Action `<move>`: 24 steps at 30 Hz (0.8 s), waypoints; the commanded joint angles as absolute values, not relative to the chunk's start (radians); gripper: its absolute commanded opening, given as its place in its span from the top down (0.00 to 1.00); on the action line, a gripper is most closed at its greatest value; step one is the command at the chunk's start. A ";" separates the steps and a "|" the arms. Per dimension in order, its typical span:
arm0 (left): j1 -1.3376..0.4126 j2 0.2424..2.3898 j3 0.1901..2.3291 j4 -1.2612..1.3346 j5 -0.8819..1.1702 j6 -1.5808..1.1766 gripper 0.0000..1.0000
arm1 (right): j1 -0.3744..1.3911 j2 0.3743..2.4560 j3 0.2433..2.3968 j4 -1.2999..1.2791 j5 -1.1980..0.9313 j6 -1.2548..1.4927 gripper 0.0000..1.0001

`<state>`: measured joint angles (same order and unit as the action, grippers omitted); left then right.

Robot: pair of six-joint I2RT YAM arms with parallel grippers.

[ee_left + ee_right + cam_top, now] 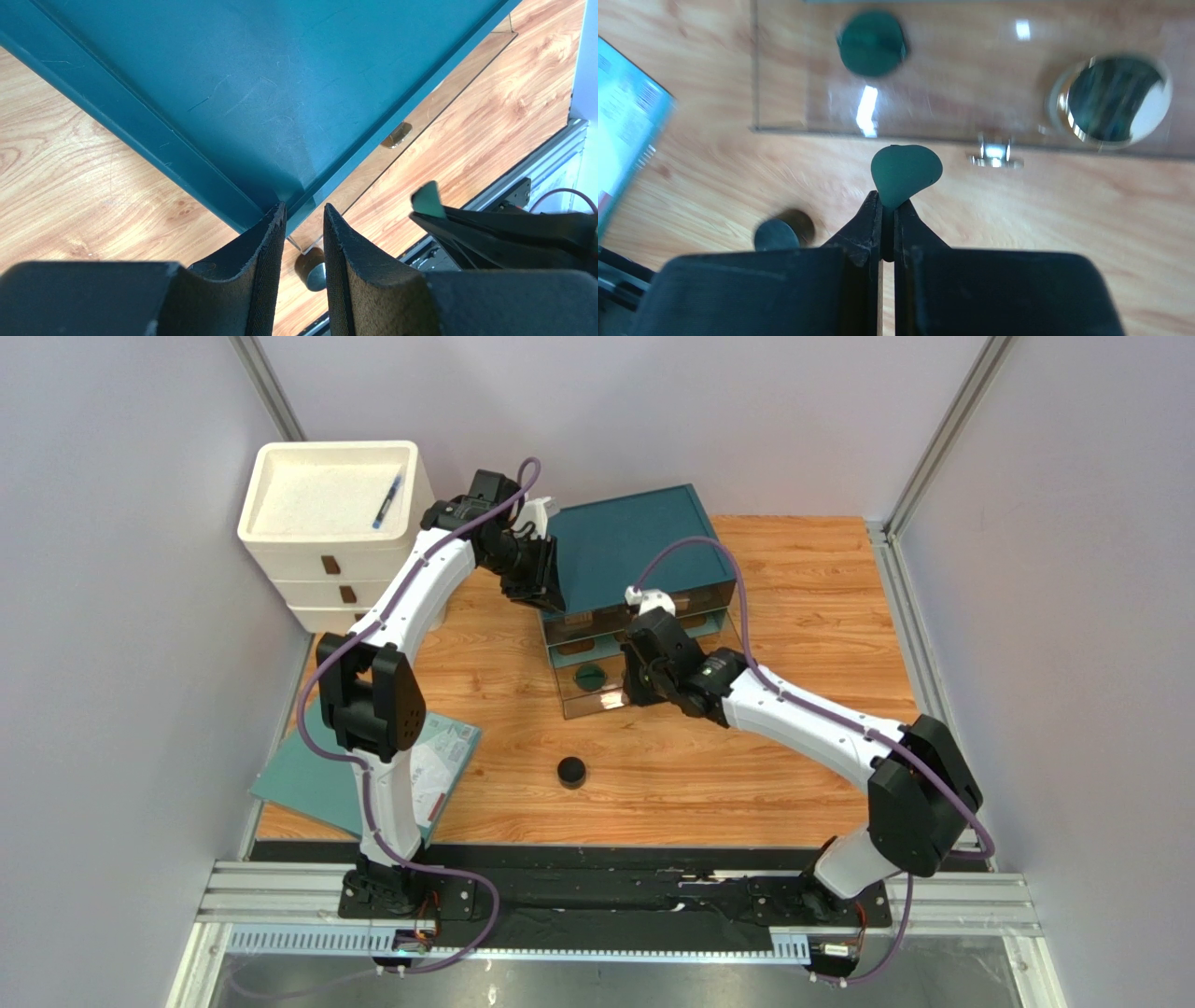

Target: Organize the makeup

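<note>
Currently: clear bottom drawer [962, 91] of teal organiser [631, 539] stands open, holding green disc [871, 42] and gold-rimmed compact [1111, 100]. Right end effector [889, 203] pinched shut on green puff [905, 171], just nearside of drawer. Left end effector [304, 213] at organiser's corner, grip unclear.

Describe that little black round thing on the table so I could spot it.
Start at the teal drawer cabinet on the wooden table. Just in front of its pulled-out clear drawer sits the black round jar, alone on bare wood. The green disc and gold-rimmed compact lie inside that drawer; the jar is outside.
</note>
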<state>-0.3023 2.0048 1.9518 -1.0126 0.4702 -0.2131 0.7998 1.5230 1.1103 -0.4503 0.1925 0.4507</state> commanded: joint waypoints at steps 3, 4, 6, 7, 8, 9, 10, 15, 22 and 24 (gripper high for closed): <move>-0.284 2.057 1.896 -1.235 0.348 -0.153 0.64 | 0.788 1.696 1.322 -0.488 0.255 0.373 1.00; -0.284 2.057 1.896 -1.235 0.347 -0.155 0.64 | 0.788 1.721 1.377 -0.503 0.252 0.371 0.99; -0.284 2.059 1.898 -1.235 0.350 -0.156 0.64 | 0.788 1.787 1.411 -0.538 0.236 0.371 0.92; -0.282 2.059 1.899 -1.235 0.350 -0.160 0.64 | 0.788 1.802 1.429 -0.549 0.227 0.371 0.87; -0.284 2.057 1.899 -1.233 0.353 -0.160 0.64 | 0.788 1.816 1.449 -0.563 0.219 0.374 0.63; -0.284 2.057 1.899 -1.233 0.354 -0.161 0.64 | 0.788 1.816 1.451 -0.563 0.216 0.386 0.55; -0.284 2.054 1.901 -1.233 0.354 -0.161 0.64 | 0.788 1.810 1.448 -0.558 0.215 0.390 0.49; -0.284 2.054 1.907 -1.233 0.353 -0.161 0.64 | 0.790 1.729 1.399 -0.528 0.200 0.385 0.34; -0.284 2.057 1.917 -1.226 0.365 -0.170 0.64 | 0.856 1.626 1.316 -0.506 0.082 0.301 0.30; -0.284 2.057 1.917 -1.227 0.365 -0.172 0.64 | 0.891 1.625 1.301 -0.511 0.029 0.285 0.30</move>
<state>-0.3012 2.0048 1.9518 -1.0122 0.4747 -0.2138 0.8284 1.6672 1.3289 -0.5396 0.1360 0.3447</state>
